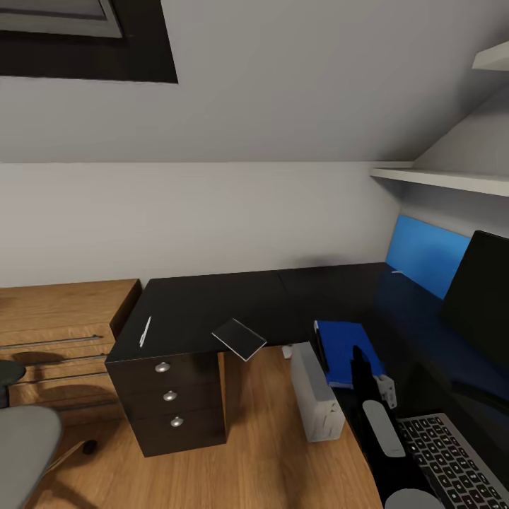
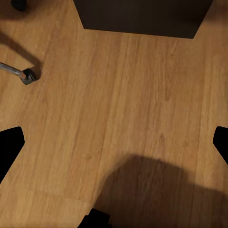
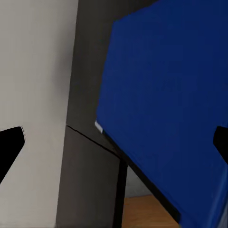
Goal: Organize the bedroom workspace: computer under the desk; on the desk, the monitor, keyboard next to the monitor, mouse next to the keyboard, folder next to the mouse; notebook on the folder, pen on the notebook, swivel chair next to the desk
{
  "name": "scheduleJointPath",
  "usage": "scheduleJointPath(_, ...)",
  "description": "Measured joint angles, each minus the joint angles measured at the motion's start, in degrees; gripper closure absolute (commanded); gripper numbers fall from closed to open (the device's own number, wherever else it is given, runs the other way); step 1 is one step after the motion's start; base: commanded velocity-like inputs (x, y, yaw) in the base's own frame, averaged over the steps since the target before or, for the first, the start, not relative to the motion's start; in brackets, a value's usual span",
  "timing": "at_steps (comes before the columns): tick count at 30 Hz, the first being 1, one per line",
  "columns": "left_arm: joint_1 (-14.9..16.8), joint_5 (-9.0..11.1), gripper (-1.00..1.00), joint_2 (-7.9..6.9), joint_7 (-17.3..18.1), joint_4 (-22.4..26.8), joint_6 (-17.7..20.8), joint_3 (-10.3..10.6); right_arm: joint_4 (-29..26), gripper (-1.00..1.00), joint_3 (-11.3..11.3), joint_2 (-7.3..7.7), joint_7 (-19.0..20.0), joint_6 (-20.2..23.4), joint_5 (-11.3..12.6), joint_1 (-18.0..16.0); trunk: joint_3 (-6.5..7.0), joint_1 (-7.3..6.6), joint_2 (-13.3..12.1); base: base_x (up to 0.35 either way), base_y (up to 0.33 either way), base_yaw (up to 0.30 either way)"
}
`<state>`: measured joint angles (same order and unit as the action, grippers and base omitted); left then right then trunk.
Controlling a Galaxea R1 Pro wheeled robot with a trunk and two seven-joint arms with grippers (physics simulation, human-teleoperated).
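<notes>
Fingertips of my right pincer (image 3: pixel 114 142) stand wide apart over the blue folder (image 1: pixel 345 351), which lies on the black desk (image 1: pixel 205 311) beside the keyboard (image 1: pixel 452 459). My left pincer (image 2: pixel 114 142) is spread too, above bare wood floor (image 2: pixel 118 104). Notebook (image 1: pixel 239 338) overhangs the desk's edge; pen (image 1: pixel 145 331) lies near the drawers (image 1: pixel 170 396).

Your right arm (image 1: pixel 373 396): black casing with a light-grey oval panel and a white bracket. Your gripper fingers (image 2: pixel 9 145): plain matte black, no visible markings, cables or screws.
</notes>
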<state>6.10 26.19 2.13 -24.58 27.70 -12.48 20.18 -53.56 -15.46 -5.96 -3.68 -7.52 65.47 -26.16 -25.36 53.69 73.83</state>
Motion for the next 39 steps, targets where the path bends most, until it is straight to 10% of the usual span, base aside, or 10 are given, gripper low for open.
scheduleJointPath(9,0.0,0.0,-1.0,0.0,0.1,-0.1,0.0,0.0,0.4,-1.0,17.9,-0.33,0.0,0.2,0.0,0.0,0.0,0.0,0.0,0.0,0.0,0.0)
scheduleJointPath(22,0.0,0.0,-1.0,0.01,0.1,-0.1,0.0,0.0,5.8,-1.0,20.1,-2.96,0.1,0.2,0.3,0.1,0.0,0.0,0.0,0.0,0.0,0.083)
scheduleJointPath(39,0.0,0.0,-1.0,0.02,0.1,-0.1,0.0,0.0,5.6,-1.0,19.9,-2.68,0.3,0.5,0.3,0.1,0.0,0.0,0.0,0.0,0.0,0.023)
